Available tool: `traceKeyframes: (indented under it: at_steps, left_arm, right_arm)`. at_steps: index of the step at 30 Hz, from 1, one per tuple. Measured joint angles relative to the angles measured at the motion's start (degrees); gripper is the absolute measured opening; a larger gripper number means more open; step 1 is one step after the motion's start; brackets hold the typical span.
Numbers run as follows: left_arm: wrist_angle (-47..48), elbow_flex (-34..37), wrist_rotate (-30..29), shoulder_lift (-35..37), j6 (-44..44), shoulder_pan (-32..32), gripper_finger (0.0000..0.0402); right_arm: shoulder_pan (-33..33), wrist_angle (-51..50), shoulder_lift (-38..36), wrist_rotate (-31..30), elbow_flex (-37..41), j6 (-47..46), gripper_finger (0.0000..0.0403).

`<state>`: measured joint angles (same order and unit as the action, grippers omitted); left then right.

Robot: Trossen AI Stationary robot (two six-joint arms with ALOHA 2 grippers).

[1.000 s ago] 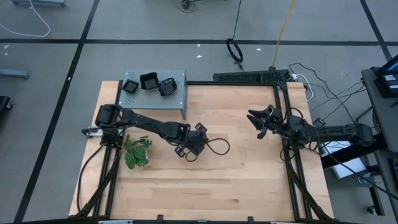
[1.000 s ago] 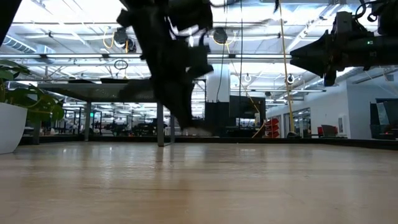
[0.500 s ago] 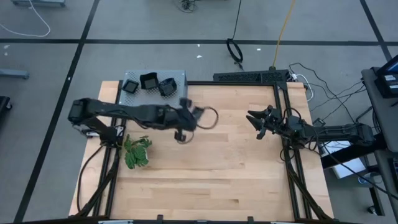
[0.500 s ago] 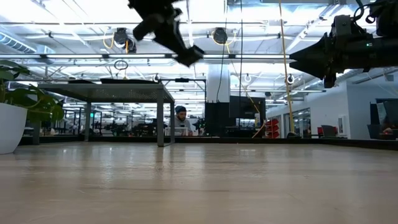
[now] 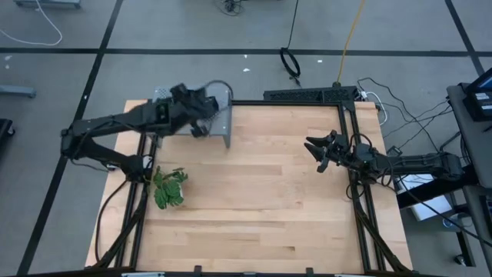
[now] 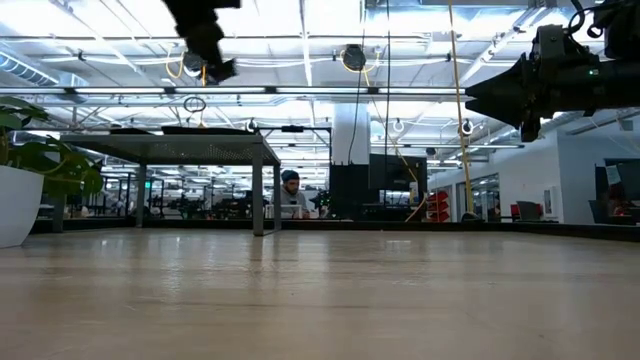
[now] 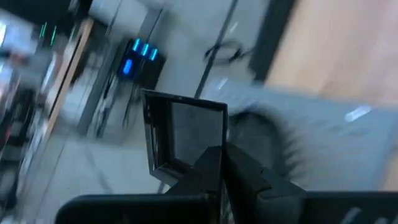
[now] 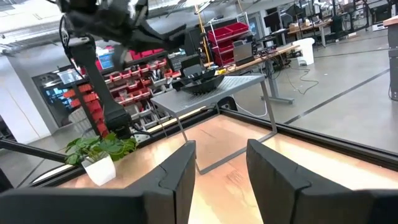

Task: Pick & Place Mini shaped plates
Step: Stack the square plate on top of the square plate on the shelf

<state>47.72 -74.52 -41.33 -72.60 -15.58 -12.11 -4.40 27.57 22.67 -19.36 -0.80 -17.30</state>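
Note:
A square glossy black mini plate (image 7: 186,134) sits in my left gripper (image 7: 227,171), which is shut on it. That gripper (image 5: 201,108) hangs above the grey perforated shelf (image 5: 221,123) at the table's far left and shows high in the low view (image 6: 212,62). Other black plates (image 8: 199,81) rest on the shelf top (image 8: 239,84); in the high view my left arm hides them. My right gripper (image 5: 314,151) waits open at the table's right side, with nothing between its fingers (image 8: 180,171). My left gripper pinches the square plate's rim near one corner (image 7: 189,163) between its two fingers. The plate is lifted clear above the shelf and stands out beyond the fingertips, its hollow side turned toward the wrist camera.
A green leafy plant (image 5: 169,188) in a white pot (image 6: 18,205) stands near the table's left edge. Bare wood (image 5: 269,200) spans the middle and near part of the table. A person sits far off in the room behind (image 6: 290,195).
My left gripper has risen from low over the table's middle and swung toward the far left corner, ending above the shelf. Its wrist rolled on the way. The plate has gone with it, clear of the table.

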Motion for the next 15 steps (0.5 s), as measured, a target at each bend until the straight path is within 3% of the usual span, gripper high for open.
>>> traceKeyframes:
  at_steps: [3,15]
  left_arm:
    - [4.4,0.0,-2.3,1.4,4.6,-3.4,0.0013]
    - [24.8,0.0,-2.3,2.1,29.4,-14.1,0.0012]
  right_arm:
    - [0.0,-0.1,0.0,0.0,0.0,0.0,0.013]
    - [0.0,0.0,0.0,0.0,0.0,0.0,0.013]
